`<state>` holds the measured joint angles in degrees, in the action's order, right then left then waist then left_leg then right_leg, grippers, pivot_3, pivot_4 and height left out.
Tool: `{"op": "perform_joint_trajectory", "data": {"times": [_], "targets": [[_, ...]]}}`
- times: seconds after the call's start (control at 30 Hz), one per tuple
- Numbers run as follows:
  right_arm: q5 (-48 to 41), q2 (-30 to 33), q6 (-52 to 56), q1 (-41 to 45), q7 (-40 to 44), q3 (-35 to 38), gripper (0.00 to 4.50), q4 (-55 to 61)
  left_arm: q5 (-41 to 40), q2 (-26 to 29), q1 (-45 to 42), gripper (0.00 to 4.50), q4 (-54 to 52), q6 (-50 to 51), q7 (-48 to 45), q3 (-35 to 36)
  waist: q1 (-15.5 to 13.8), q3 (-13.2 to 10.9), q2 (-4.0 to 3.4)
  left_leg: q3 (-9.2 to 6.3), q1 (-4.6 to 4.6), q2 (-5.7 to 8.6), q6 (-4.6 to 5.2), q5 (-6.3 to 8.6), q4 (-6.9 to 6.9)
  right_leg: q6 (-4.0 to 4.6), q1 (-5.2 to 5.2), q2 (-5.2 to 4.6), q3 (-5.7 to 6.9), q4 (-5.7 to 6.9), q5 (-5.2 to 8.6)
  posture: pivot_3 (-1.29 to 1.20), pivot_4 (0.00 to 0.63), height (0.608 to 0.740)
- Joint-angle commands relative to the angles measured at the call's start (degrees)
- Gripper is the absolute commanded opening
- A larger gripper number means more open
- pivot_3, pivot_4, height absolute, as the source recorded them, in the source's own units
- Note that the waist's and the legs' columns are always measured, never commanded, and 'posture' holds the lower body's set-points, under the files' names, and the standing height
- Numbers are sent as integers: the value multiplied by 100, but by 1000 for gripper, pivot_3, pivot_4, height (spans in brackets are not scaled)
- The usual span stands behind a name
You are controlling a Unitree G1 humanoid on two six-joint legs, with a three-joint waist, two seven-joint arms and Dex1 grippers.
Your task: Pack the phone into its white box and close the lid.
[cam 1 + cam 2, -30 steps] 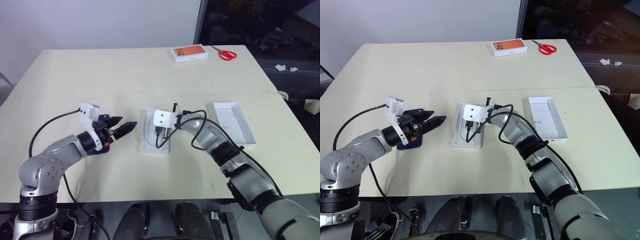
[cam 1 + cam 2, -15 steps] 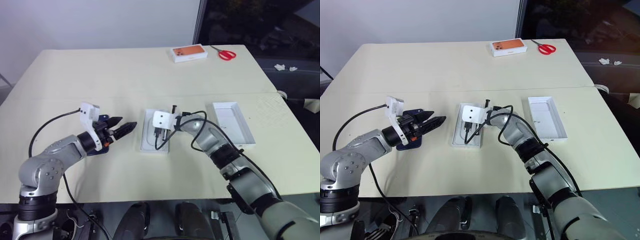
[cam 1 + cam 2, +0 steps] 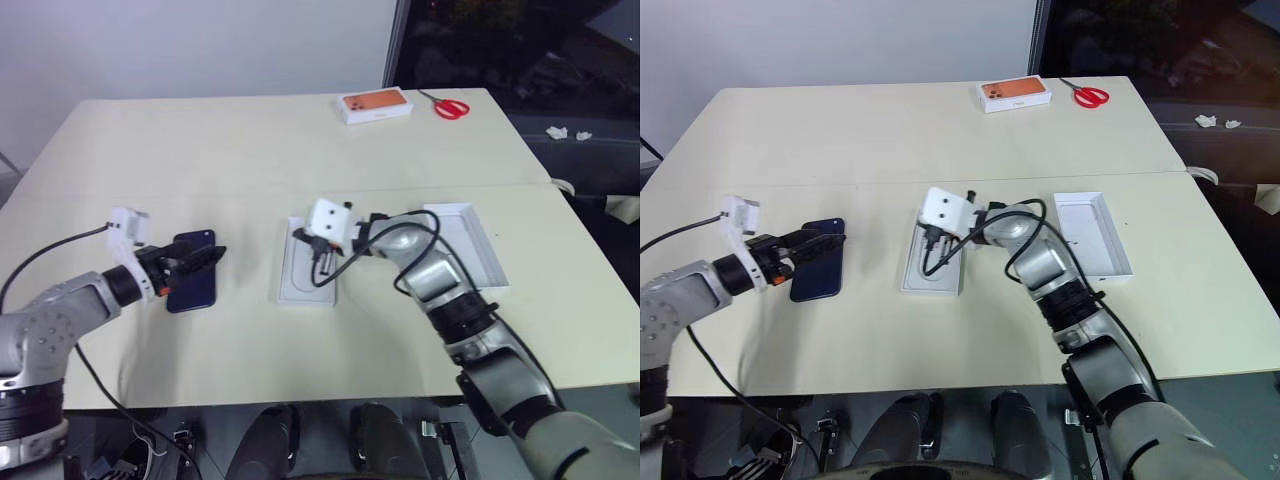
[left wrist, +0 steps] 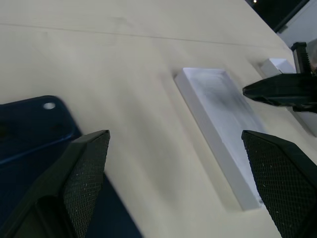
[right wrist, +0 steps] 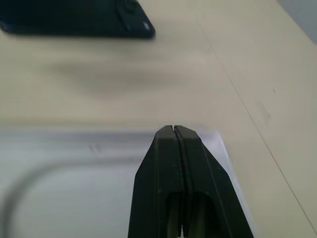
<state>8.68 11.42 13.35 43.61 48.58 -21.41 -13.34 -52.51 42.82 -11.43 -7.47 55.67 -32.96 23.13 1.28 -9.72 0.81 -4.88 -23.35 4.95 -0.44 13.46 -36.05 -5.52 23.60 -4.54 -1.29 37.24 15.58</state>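
Phone (image 3: 191, 284) glossy dk blue, white insert (image 3: 309, 274) oval-recessed

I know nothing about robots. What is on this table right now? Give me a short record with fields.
Phone: slim dark blue smartphone, flat on the cream table, not packed
Left gripper: open, over the phone
Right gripper: shut, above the white insert with a rounded recess
Shallow white open box part: right of the insert
Far edge: orange-pictured box, red scissors
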Motion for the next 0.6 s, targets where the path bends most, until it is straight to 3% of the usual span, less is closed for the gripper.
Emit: {"op": "perform_joint_trajectory", "data": {"times": [0.03,0.33,0.6], "targets": [[12,-356,13,186,-174,-194,39,89,-22,223,109,4500,379,117,-127,438,-8,0,-1,0,0,0,0,0,0,0,4,0,0,0,0,0,150,740],[556,-1301,-237,823,-611,-920,39,-1192,148,576,-62,4500,1881,648,-301,561,-8,1,1,-2,-1,2,-2,-1,1,0,31,0,2,8,0,0,150,740],[1001,-1570,-414,1071,-845,-1261,39,-2204,260,311,-604,4500,2682,1163,-498,304,-5,7,13,-3,-3,9,-12,-7,-1,1,34,-4,6,15,-1,0,150,740]]}}
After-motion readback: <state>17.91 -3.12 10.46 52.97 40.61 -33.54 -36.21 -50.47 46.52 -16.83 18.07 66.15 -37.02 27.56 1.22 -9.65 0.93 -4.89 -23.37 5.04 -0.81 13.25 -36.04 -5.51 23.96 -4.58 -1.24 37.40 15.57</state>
